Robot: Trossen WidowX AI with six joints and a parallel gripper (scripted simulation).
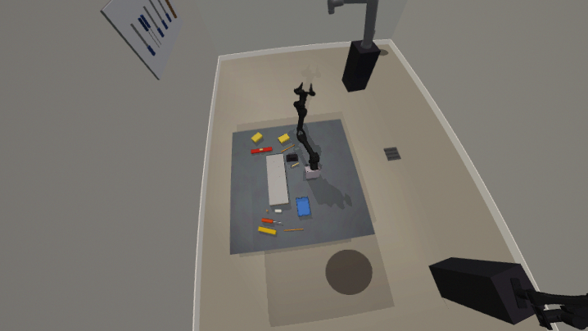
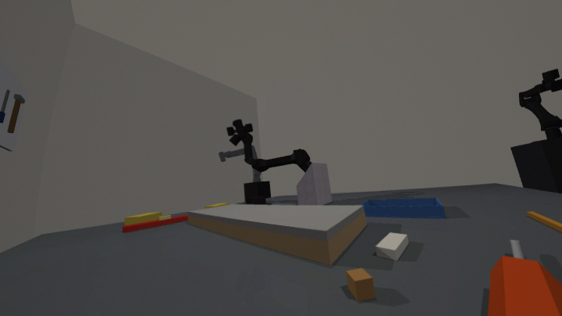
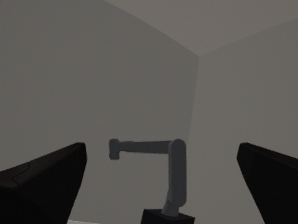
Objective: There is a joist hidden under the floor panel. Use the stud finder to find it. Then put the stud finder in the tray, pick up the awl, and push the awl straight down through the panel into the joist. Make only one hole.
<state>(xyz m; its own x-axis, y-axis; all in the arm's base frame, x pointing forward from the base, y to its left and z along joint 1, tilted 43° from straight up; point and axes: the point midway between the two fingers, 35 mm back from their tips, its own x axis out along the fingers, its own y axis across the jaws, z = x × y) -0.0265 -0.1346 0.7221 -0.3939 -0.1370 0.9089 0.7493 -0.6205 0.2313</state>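
Observation:
My gripper [image 1: 306,87] [image 2: 239,129] [image 3: 165,153] is open and empty, raised high beyond the far end of the floor panel. The pale floor panel [image 1: 277,179] [image 2: 275,217] lies flat; the joist is hidden. A small black block [image 1: 291,157], possibly the stud finder, lies beside the panel's far end. The blue tray [image 1: 303,206] [image 2: 405,210] stands beside the near end. A tool with an orange-red handle [image 1: 267,220] [image 2: 518,282] and a metal shaft lies before the panel. A small tan stick [image 1: 295,165] lies near the black block. I cannot tell which is the awl.
Two yellow blocks [image 1: 256,137] and a red level [image 1: 261,150] [image 2: 153,224] lie at the far end. A white block [image 1: 278,210] [image 2: 392,245], a small brown block [image 1: 267,210] [image 2: 360,283], a yellow bar [image 1: 267,230] and an orange stick [image 1: 293,229] lie near the front.

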